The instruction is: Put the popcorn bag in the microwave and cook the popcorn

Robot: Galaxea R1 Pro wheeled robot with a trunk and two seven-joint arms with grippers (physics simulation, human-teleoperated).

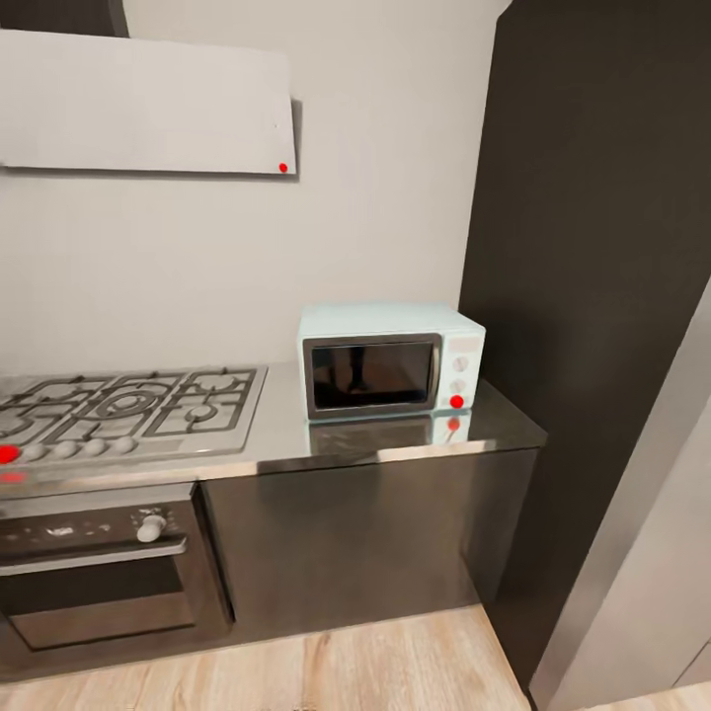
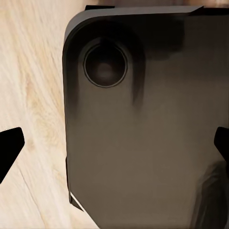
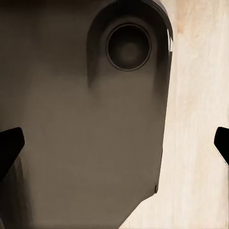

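The pale mint-blue microwave stands on the glossy grey countertop against the wall, its dark glass door shut and its knobs on the white panel at the right. The popcorn bag and its popcorn are out of view. In the left wrist view my left gripper hangs open over the robot's dark base, its black fingertips far apart with nothing between them. In the right wrist view my right gripper is likewise open and empty, its fingertips at the picture's sides.
A steel gas hob lies left of the microwave, with a built-in oven below it. A tall dark cabinet closes the counter's right end. A pale hood hangs above the hob. Wood floor lies before the cabinets.
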